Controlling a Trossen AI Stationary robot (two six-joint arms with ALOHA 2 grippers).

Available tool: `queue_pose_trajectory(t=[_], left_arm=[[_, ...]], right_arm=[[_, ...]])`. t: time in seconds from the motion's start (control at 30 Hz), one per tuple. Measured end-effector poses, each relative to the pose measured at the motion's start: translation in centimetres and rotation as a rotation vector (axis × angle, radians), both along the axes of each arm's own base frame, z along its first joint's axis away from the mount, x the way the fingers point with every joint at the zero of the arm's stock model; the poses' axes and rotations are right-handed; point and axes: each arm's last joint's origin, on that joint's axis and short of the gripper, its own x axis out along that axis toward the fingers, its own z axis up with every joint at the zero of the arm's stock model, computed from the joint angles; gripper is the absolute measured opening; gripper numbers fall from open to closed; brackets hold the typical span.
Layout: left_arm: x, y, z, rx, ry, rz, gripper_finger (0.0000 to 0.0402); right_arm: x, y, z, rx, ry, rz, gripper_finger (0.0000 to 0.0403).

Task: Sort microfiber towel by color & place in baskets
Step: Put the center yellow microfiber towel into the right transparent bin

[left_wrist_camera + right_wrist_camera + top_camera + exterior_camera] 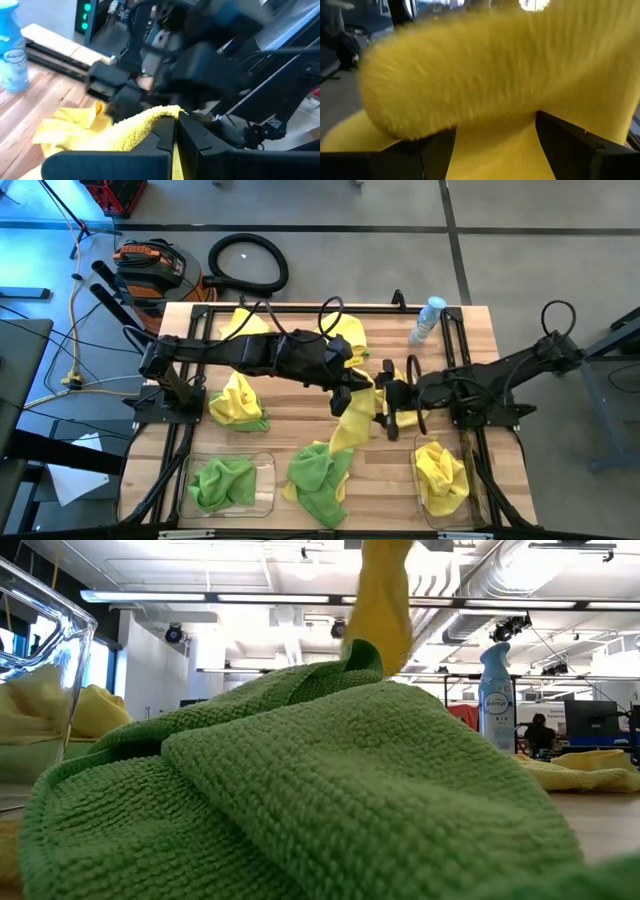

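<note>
My left gripper point(360, 385) is shut on a yellow microfiber towel point(352, 423) above the table's middle. The towel hangs down as a narrow strip point(378, 600) behind a crumpled green towel point(320, 472) lying at the near middle. My right gripper point(387, 412) stands open just right of the strip, and yellow cloth point(485, 75) fills the space between its fingers. The near left basket point(268, 470) holds a green towel point(222, 482). The near right basket point(420, 490) holds a yellow one point(442, 470). My left gripper pinches an upper edge of the yellow towel point(159, 114) between its two shut fingers, coming nearly level from the table's left. The cloth hangs slack below the fingers; the green towel hides its lower end. My right gripper: whether its open fingers point(570, 145) touch the cloth, I cannot tell.
More yellow towels lie at the far middle point(345, 330) and far left point(240, 320). A yellow and green heap point(240, 402) sits at the left. A light-blue spray bottle with a blue cap point(428, 320) stands at the far right. Black rails run along the table's edges.
</note>
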Motion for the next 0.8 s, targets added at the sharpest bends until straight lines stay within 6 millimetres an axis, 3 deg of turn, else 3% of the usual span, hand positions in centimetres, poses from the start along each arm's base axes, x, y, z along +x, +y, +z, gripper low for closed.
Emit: queue_pose_trajectory(t=[0.33,0.7,0.8], left_arm=[[-0.9,-0.1,-1.8,-0.018,0.211,0.007,0.0],[-0.2,-0.4,-1.1,0.0,0.102,-0.036,0.0],[0.0,-0.4,-1.1,-0.001,0.085,-0.045,0.0]], right_arm=[[-0.4,-0.7,3.5,-0.016,0.012,-0.049,0.0266],[1.3,-1.3,2.6,-0.02,0.03,-0.083,0.0264],[1.9,-1.4,2.1,-0.024,0.047,-0.09,0.0248]])
